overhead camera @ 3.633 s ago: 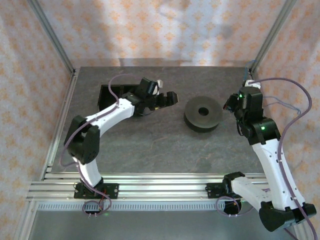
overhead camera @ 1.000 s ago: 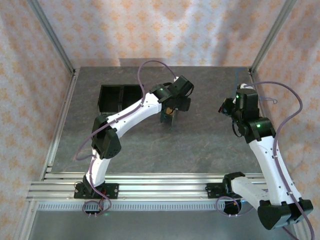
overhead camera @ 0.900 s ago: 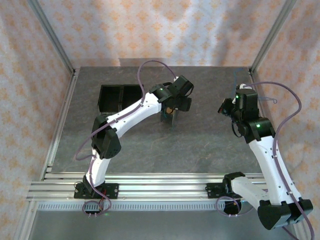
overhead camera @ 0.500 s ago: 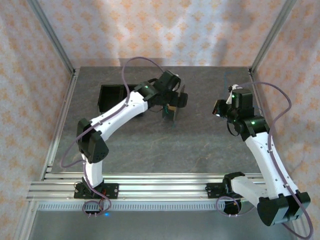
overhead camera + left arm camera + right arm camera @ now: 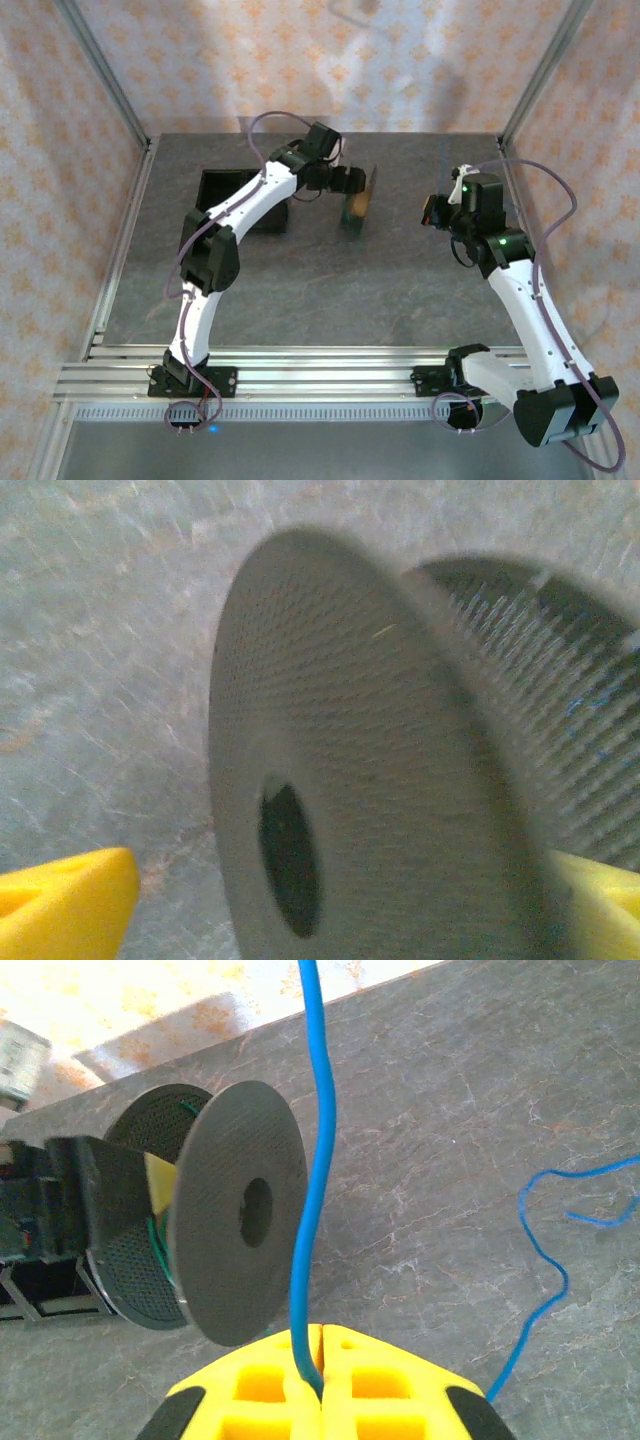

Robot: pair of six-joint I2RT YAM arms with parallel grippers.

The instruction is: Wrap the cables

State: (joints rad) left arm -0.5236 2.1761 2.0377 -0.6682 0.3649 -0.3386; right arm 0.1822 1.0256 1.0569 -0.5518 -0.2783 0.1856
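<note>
The right pincer [image 5: 320,1385], clamped on the blue cable [image 5: 318,1160], faces the spool [image 5: 240,1210] flat-on. The cable runs straight up beside the hub hole, outside the groove between the 2 flanges. The left pincer [image 5: 330,905] gapes astride the near flange.

No lettering, label, brand mark, number or sign can be read on the blue cable [image 5: 318,1160], the dark spool [image 5: 235,1215], the tabletop [image 5: 300,300] or the patterned walls [image 5: 400,70].
</note>
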